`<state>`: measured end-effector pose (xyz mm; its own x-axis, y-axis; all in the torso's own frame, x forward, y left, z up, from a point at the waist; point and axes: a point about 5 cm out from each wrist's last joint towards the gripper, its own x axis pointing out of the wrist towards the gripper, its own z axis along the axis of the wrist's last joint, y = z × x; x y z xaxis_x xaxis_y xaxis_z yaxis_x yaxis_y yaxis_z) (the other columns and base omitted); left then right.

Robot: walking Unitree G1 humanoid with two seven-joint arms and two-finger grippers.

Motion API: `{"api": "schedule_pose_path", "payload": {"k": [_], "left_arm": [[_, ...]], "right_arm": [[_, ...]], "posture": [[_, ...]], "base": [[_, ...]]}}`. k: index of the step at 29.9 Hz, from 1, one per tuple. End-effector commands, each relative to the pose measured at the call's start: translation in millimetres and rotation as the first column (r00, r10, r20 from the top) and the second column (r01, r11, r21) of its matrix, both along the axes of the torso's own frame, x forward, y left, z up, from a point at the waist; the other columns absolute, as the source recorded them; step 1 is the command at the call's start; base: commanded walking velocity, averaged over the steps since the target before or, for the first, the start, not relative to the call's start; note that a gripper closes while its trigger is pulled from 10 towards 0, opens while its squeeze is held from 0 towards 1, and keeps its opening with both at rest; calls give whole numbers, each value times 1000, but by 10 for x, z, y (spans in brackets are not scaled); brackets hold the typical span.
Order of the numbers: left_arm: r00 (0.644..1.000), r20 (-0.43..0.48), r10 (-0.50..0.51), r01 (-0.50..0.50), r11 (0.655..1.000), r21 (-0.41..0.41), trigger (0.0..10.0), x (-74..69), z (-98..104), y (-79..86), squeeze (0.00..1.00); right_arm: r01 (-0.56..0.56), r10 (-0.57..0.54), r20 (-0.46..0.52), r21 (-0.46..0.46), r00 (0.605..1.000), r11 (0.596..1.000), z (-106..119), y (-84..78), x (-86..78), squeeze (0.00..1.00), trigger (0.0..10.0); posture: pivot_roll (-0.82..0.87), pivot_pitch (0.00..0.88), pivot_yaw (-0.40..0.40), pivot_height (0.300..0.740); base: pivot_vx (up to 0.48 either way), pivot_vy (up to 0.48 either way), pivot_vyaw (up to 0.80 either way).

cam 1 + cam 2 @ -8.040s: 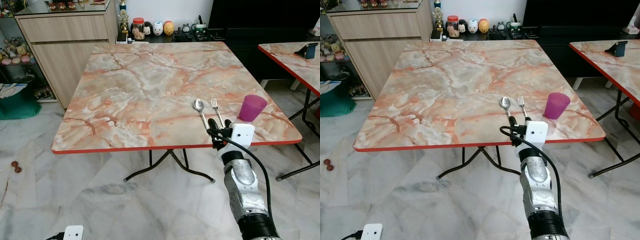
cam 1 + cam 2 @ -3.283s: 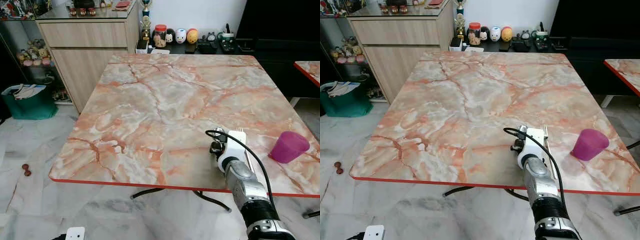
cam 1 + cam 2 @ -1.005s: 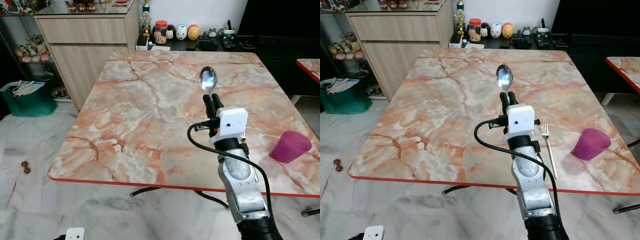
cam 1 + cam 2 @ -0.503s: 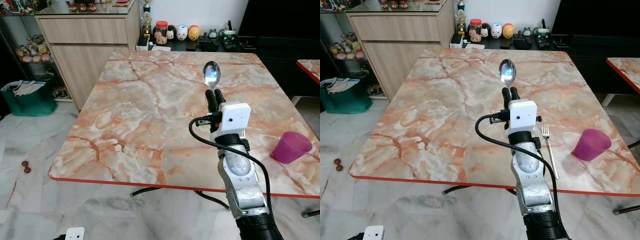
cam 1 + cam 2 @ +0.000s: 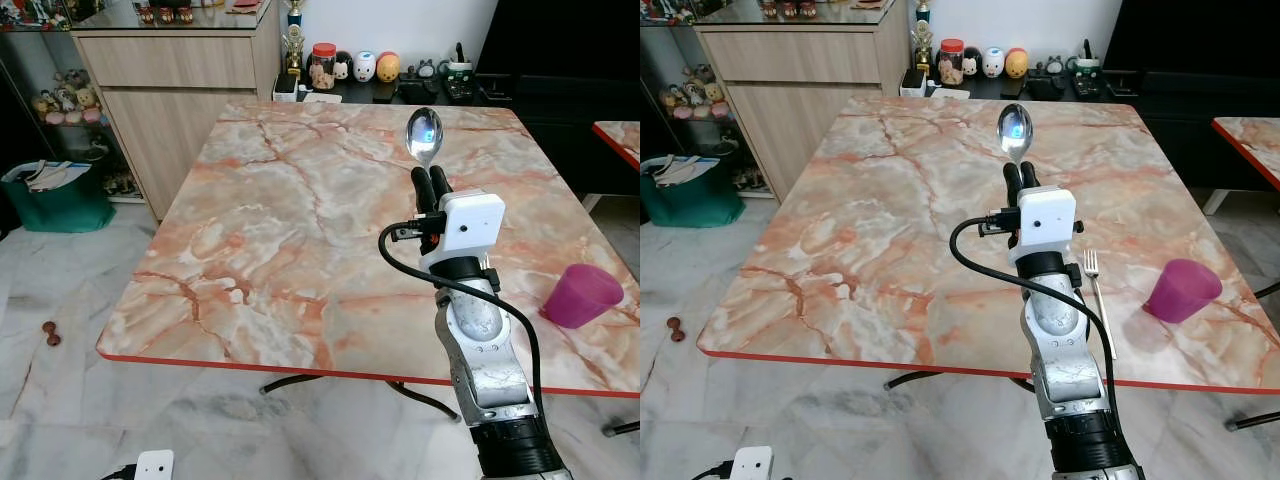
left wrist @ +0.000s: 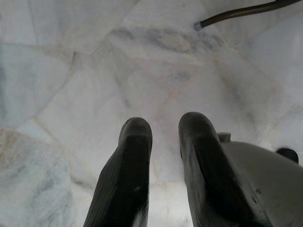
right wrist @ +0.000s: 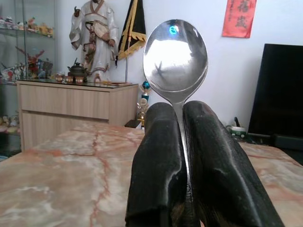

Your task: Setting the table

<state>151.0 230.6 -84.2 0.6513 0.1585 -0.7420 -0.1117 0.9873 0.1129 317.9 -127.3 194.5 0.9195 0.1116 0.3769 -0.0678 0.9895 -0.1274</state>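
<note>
My right gripper [image 5: 430, 186] is raised above the marble table [image 5: 270, 220], shut on the handle of a silver spoon [image 5: 424, 135]. The spoon stands upright with its bowl above the fingertips, seen close in the right wrist view as spoon [image 7: 175, 54] clamped by the gripper [image 7: 179, 111]. A fork [image 5: 1098, 300] lies flat on the table just right of my arm, pointing away from me. A purple cup [image 5: 1181, 288] stands near the table's right front corner. My left gripper [image 6: 163, 125] hangs idle over the floor, fingers slightly apart.
A wooden cabinet [image 5: 160, 70] stands behind the table on the left, with jars and figurines [image 5: 345, 68] on a low dark shelf beside it. A green bag [image 5: 55, 200] sits on the floor at left. A second table's corner [image 5: 618, 140] shows at far right.
The right gripper took the spoon off the table beside the fork and lifted it upright. In the last second it rose a little more and drifted slightly right.
</note>
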Motion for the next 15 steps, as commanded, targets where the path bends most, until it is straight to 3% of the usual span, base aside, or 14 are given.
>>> {"api": "schedule_pose_path", "payload": {"k": [1,13,15], "left_arm": [[1000,10,5,-5,1000,1,10000,23,9,-6,0],[999,41,2,-2,1000,7,10000,88,45,4,0],[999,49,1,-1,1000,9,10000,104,55,6,0]], "right_arm": [[4,-4,-1,15,1000,1000,36,-27,29,0,10000],[-17,17,-2,46,1000,999,51,18,32,0,10000],[-27,27,-2,47,1000,999,54,36,34,0,10000]], "posture": [[-41,0,-18,707],[-48,0,-13,707],[-47,0,-13,707]], "base": [[0,-244,0],[0,-245,0],[0,-244,-653]]}}
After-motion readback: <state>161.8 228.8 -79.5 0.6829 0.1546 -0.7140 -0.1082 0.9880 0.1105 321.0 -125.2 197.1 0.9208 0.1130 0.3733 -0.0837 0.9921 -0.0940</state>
